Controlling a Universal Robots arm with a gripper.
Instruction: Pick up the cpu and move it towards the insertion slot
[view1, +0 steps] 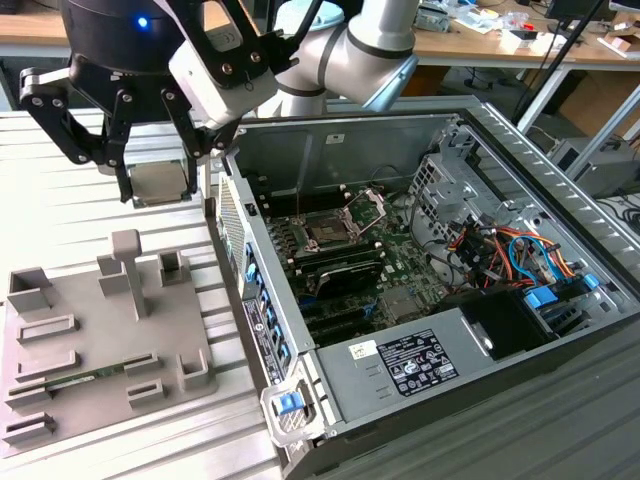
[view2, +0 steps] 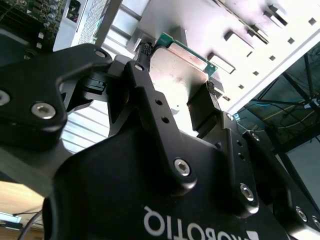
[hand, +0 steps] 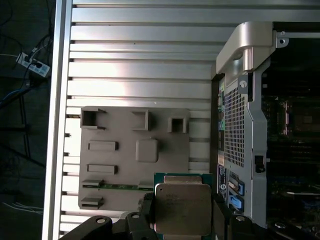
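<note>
The cpu (view1: 160, 184), a flat silvery square chip, hangs in the air above the slatted table, beside the open computer case on the exterior view's left. My gripper (view1: 160, 178) is shut on it, one black finger on each side. In both wrist views the cpu (view2: 176, 70) (hand: 182, 207) sits clamped between the fingers (view2: 144, 51) (hand: 148, 210), green edge showing. The insertion slot (view1: 330, 233), a square socket with a dark centre and its metal frame raised, lies on the green board inside the case, to the exterior view's right of the gripper. The first wrist view shows the insertion slot (hand: 295, 117) dimly.
A grey plastic tray (view1: 100, 330) (hand: 135, 160) with raised holders lies below the gripper; a thin green memory stick (hand: 120, 186) rests in it. The case's upright side wall (view1: 228, 205) stands between gripper and socket. Cables (view1: 510, 250) and a drive cage (view1: 440, 190) crowd the case's far side.
</note>
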